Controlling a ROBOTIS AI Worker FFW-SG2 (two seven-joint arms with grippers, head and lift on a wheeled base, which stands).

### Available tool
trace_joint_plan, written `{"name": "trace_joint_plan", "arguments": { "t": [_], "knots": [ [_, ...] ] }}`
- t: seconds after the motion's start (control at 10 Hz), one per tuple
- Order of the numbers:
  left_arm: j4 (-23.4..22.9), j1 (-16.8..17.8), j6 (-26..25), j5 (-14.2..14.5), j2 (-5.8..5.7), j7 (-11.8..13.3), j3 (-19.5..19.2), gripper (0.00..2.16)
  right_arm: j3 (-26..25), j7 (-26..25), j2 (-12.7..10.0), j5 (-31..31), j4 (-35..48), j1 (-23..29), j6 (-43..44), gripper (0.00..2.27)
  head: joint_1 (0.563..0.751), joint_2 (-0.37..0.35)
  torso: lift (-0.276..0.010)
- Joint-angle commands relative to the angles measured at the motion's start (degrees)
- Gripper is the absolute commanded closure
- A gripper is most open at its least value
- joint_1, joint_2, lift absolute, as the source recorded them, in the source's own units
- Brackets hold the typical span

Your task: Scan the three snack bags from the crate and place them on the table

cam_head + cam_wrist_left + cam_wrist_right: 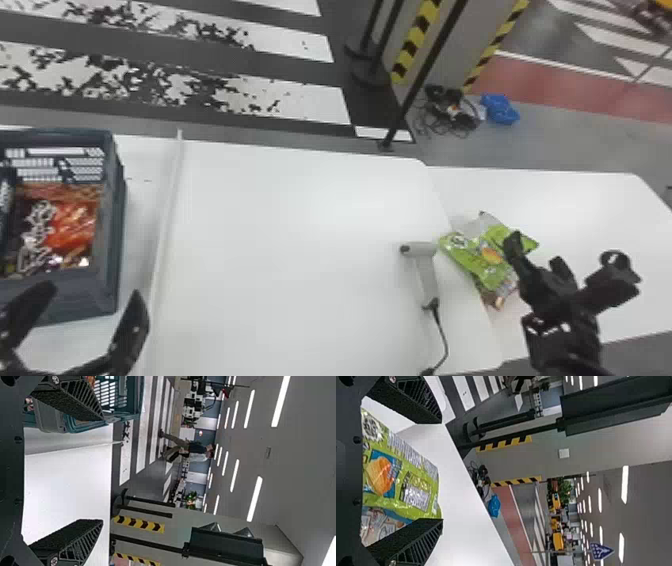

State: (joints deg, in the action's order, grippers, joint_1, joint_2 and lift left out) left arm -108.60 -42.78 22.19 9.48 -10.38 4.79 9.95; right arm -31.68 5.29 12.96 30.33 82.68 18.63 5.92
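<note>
Your left gripper [92, 290] stands at the near side of the dark plastic crate [107, 295], its flat, ribbed fingers apart. Inside the slotted crate you have a shiny orange-red bag [75, 225]. Your right gripper [564, 249] is over the smooth white table [580, 205], fingers spread, near the crinkled, glossy green bag [475, 260] that lies there. A paler, printed bag [377, 524] peeks out from under that one. Just beside the green bag, you see the matte grey, pistol-shaped scanner [426, 275] with its thin black cable [443, 335].
</note>
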Motion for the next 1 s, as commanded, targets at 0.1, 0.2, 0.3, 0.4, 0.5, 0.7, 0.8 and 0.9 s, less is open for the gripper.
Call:
{"name": "trace_joint_plan", "arguments": {
  "t": [0.1, 0.2, 0.3, 0.4, 0.5, 0.7, 0.8, 0.9],
  "knots": [
    [0.0, 0.2, 0.0, -0.1, 0.01, -1.1, 0.5, 0.08, 5.7, 1.4, -3.3, -0.7, 13.0, 9.5, 1.1, 0.05, 0.695, -0.350, -0.037],
    [-0.3, 0.2, 0.0, -0.1, -0.08, -1.5, 0.5, 0.08, 9.6, 1.4, -4.1, -0.9, 16.1, 13.1, 5.0, 0.05, 0.695, -0.350, -0.037],
    [-0.8, 0.2, -0.5, -0.1, -0.08, -1.5, 0.6, 0.08, 13.7, 1.9, -4.4, -0.9, 18.1, 15.7, 7.3, 0.07, 0.695, -0.350, -0.037],
    [-1.3, 0.2, -0.9, 0.0, -0.17, -1.5, 0.7, 0.08, 18.4, 2.3, -4.9, -2.8, 19.4, 18.0, 10.6, 0.10, 0.695, -0.350, -0.037],
    [-1.9, -0.1, -0.9, 0.3, -0.17, -1.5, 0.7, 0.08, 22.8, 2.2, -5.7, -5.5, 19.1, 19.4, 15.9, 0.10, 0.695, -0.350, -0.037],
    [-2.6, -0.5, -1.6, 0.4, -0.17, -1.5, 0.7, 0.08, 29.9, -0.5, -6.5, -8.9, 13.1, 19.3, 25.6, 0.11, 0.695, -0.330, -0.037],
    [-2.8, -0.6, -2.3, 1.2, -0.08, -1.5, 0.2, 0.08, 31.9, -0.7, -7.0, -9.6, 11.6, 19.3, 27.3, 0.11, 0.695, -0.291, -0.037],
    [-3.0, -0.9, -3.2, 1.9, -0.17, -1.5, -0.5, 0.08, 34.1, -0.7, -7.1, -10.9, 11.4, 19.9, 28.4, 0.11, 0.695, -0.252, -0.037]
  ]
}}
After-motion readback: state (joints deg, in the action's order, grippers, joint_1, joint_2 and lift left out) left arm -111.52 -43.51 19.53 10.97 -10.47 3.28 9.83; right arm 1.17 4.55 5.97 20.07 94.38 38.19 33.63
